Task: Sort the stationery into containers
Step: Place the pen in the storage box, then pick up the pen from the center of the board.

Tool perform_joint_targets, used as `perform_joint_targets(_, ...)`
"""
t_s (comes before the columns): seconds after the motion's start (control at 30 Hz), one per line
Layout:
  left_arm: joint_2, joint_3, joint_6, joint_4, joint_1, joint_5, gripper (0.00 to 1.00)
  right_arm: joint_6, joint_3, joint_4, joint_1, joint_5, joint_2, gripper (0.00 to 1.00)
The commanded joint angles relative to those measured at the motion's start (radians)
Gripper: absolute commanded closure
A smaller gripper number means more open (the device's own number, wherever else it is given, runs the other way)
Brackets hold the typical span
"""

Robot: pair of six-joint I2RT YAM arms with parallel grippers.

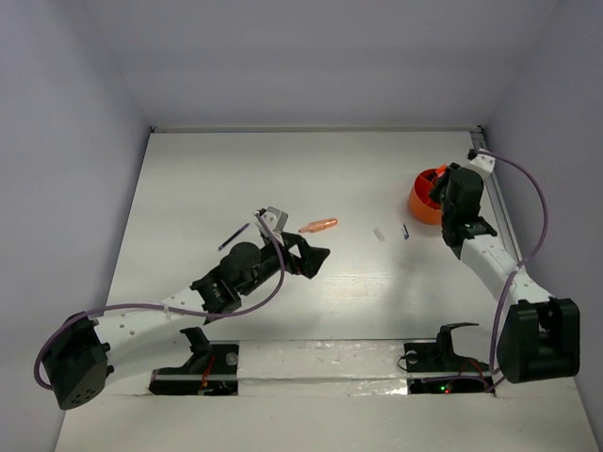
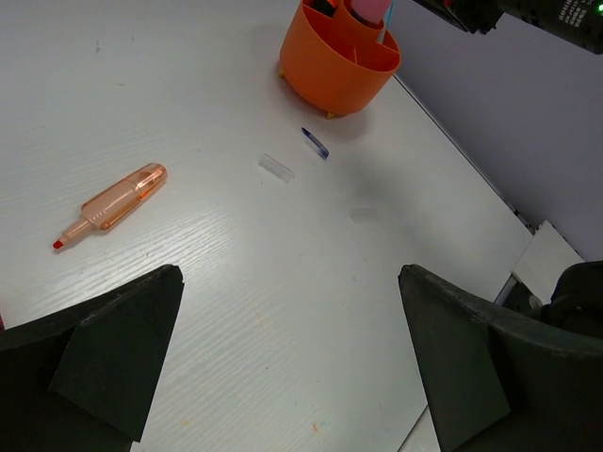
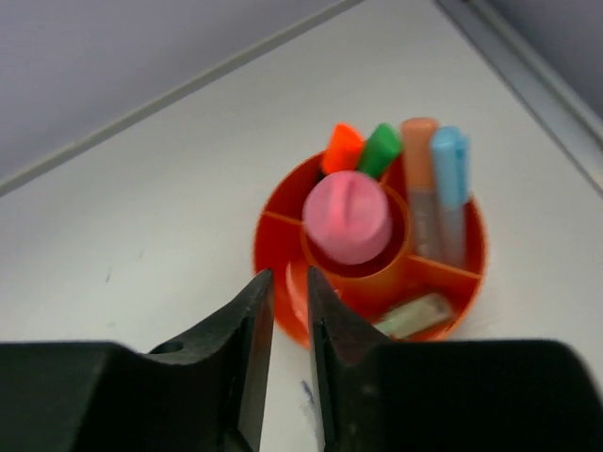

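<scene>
Stationery splits into two groups: four pieces loose on the desk (image 1: 236, 169) and six in the single orange holder (image 3: 372, 273). The loose ones lie in a rough row across the middle: one thin dark pen (image 1: 234, 236) at the left, one orange highlighter (image 2: 113, 204), one small clear bit (image 2: 277, 168), and one short blue piece (image 2: 316, 143) nearest the holder. None of the four touches another.

The holder stands near the desk's far right edge. Its centre cup holds one round pink piece (image 3: 347, 217). The outer compartments hold one orange cap (image 3: 344, 146) and one green cap (image 3: 380, 149) side by side, one pale orange marker (image 3: 419, 188) beside one light blue marker (image 3: 450, 188), and one pale flat piece (image 3: 412, 315).

The right claw (image 3: 290, 278) hangs over the holder's near rim, fingers clenched to a thin slit with nothing between them. The left claw (image 2: 287, 282) is spread wide and empty, above bare desk near the orange highlighter
</scene>
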Motion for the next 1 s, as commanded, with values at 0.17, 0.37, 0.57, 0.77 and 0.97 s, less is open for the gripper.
perform_joint_targets(0.17, -0.048, 0.101, 0.003, -0.059, 0.002, -0.124, 0.01, 0.002, 0.131, -0.149, 0.254, -0.388, 0.096, 0.89)
perform_joint_targets(0.37, -0.071, 0.115, -0.020, -0.107, 0.002, -0.152, 0.01, -0.059, 0.215, -0.141, 0.368, -0.599, 0.277, 0.63)
perform_joint_targets(0.57, -0.147, 0.104, -0.035, -0.152, 0.020, -0.176, 0.01, -0.430, 0.394, -0.367, 0.377, -0.716, 0.448, 0.21)
perform_joint_targets(0.77, -0.159, 0.116, -0.052, -0.200, 0.042, -0.153, 0.01, -0.709, 0.547, -0.552, 0.377, -0.718, 0.604, 0.07)
perform_joint_targets(0.97, -0.180, 0.100, -0.059, -0.217, 0.060, -0.132, 0.01, -0.806, 0.693, -0.733, 0.377, -0.794, 0.756, 0.00)
